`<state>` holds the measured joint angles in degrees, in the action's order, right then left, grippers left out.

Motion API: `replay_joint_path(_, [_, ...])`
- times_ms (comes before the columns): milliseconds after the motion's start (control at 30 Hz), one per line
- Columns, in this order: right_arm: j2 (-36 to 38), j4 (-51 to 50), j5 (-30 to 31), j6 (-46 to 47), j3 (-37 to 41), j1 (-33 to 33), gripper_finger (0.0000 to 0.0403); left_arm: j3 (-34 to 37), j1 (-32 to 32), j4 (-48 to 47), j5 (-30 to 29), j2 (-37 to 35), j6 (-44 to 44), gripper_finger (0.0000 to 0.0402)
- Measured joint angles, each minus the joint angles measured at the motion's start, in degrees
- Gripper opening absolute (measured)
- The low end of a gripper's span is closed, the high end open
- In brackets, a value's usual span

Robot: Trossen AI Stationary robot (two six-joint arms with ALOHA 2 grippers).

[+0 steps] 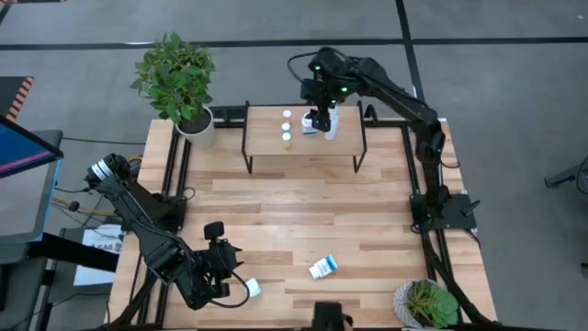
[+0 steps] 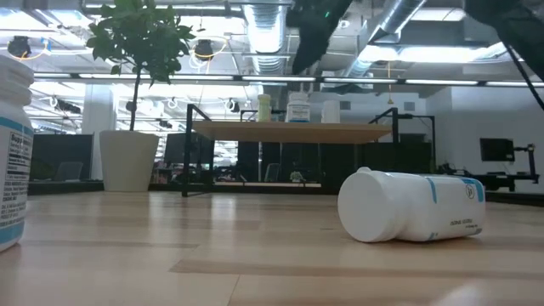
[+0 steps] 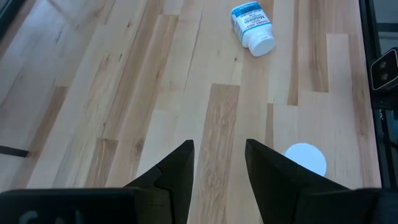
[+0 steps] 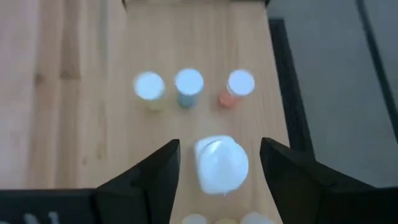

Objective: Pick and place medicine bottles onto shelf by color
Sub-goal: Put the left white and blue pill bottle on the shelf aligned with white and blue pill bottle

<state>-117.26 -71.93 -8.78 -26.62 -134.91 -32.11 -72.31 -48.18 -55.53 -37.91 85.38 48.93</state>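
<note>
The shelf (image 1: 303,147) stands at the table's far side with three small bottles (image 4: 188,84) upright in a row on its top. A larger white bottle (image 4: 217,165) stands upright on the shelf nearer my right gripper (image 4: 219,146). That gripper hovers open above it, one finger on either side, with gaps showing. At the table's near left, my left gripper (image 3: 217,155) is open over bare planks. A white-capped bottle (image 3: 305,158) stands just beside it. A blue-labelled bottle (image 1: 323,268) lies on its side on the table.
A potted plant (image 1: 188,110) stands beside the shelf's left end, and another plant (image 1: 427,303) sits at the near right corner. A black frame rail (image 1: 418,184) runs along the table's sides. Bare planks lie between the shelf and the fallen bottle.
</note>
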Motion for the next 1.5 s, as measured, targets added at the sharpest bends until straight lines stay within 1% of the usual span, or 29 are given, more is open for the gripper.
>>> replay_joint_path(100, [3.48,-1.38,-0.67,2.21,-0.02,1.09,0.0245,0.00,0.02,0.00,0.02,0.00,0.00,0.0132])
replay_joint_path(167, [6.11,-5.74,-3.65,2.70,0.00,2.23,0.0245,0.00,0.02,-0.02,0.04,0.00,0.00,0.0132])
replay_joint_path(267, [10.18,-13.12,-9.73,2.76,0.00,5.22,0.0241,0.00,0.02,-0.02,0.04,0.00,0.00,0.0132])
replay_joint_path(367, [14.08,-18.10,-11.60,2.87,0.00,8.50,0.0235,0.00,0.02,-0.01,0.04,0.00,0.00,0.0132])
replay_joint_path(500, [19.28,-18.01,-13.09,8.67,0.90,12.90,0.0225,0.00,0.02,0.05,0.04,0.00,1.18,0.0132])
replay_joint_path(567, [21.53,-18.07,-13.75,12.85,1.70,16.23,0.0220,0.00,0.02,0.19,0.42,0.00,2.92,0.0132])
replay_joint_path(667, [24.07,-17.37,-13.88,17.57,4.07,21.95,0.0213,0.00,0.02,0.18,3.72,0.00,5.25,0.0132])
replay_joint_path(733, [25.45,-14.89,-13.80,20.11,6.67,26.52,0.0209,0.00,0.02,0.19,5.77,0.00,5.69,0.0132])
replay_joint_path(800, [26.27,-11.36,-13.42,22.29,9.55,31.21,0.0204,0.00,0.00,0.18,6.61,0.00,5.37,0.0132])
replay_joint_path(900, [26.34,-7.67,-10.26,24.50,13.20,37.59,0.0197,0.00,0.00,0.18,8.55,0.00,2.85,0.0133])
replay_joint_path(967, [26.30,-6.59,-7.44,25.99,14.75,41.06,0.0192,0.00,0.02,0.18,11.61,0.00,1.10,0.0137])
replay_joint_path(1100, [26.35,-5.49,-1.69,31.75,15.45,45.82,0.0181,0.00,0.26,0.22,16.41,0.07,-4.36,0.0162])
replay_joint_path(1300, [27.66,-5.89,7.14,40.63,15.43,50.05,0.0165,0.00,0.76,0.53,16.77,1.21,-18.79,0.0224])
replay_joint_path(1400, [27.77,-6.24,10.57,44.23,15.43,51.59,0.0161,0.00,1.02,1.69,19.56,4.23,-28.38,0.0246])
replay_joint_path(1500, [27.98,-7.07,12.35,46.51,15.47,53.04,0.0160,0.07,1.31,2.81,20.81,8.82,-36.73,0.0255])
